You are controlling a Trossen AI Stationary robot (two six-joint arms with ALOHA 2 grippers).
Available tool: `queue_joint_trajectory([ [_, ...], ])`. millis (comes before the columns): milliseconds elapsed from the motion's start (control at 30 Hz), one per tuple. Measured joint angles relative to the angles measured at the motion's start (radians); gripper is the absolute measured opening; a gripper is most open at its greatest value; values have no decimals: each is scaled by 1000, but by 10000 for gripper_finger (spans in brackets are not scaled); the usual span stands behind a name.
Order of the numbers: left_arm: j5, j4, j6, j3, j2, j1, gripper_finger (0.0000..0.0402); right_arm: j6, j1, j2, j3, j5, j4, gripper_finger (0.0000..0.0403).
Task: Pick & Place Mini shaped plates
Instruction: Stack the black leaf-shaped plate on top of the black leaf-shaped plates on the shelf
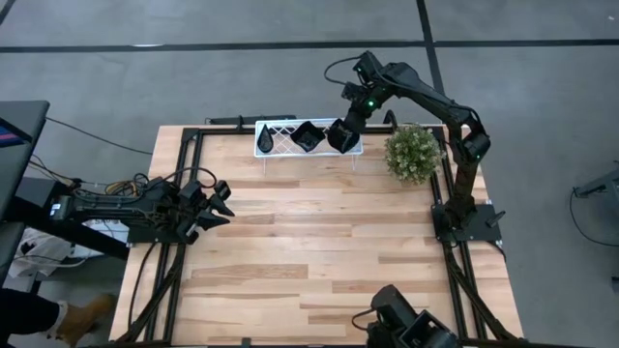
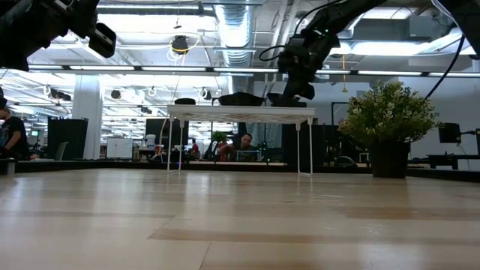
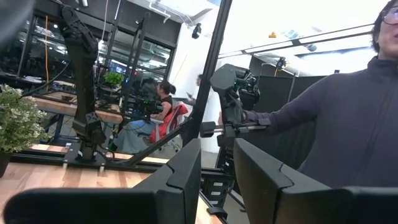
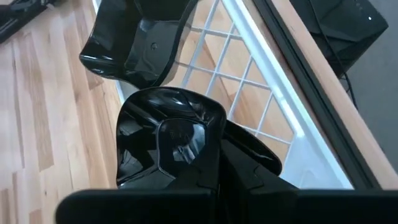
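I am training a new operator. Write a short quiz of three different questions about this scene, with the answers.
1. True or false: the right pincer is shut on a black plate over the white rack.
2. How many black plates does the high view show at the rack, held one included?
3. The green plant stands: A) right of the rack; B) left of the rack; C) on the rack.

Key: 1 true; 2 three; 3 A.
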Motion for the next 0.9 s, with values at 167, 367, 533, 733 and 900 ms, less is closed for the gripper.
queue_joint_trajectory([
  [167,0,0,0,0,0,0,97,34,0,-2,40,25,-15,0],
  [367,0,0,0,0,0,0,97,122,0,-3,83,78,-85,0],
  [533,0,0,0,0,0,0,97,191,3,-3,83,154,-116,0],
  [733,0,0,0,0,0,0,97,258,9,-2,82,184,-117,0],
  [900,0,0,0,0,0,0,97,266,19,0,82,189,-116,4],
])
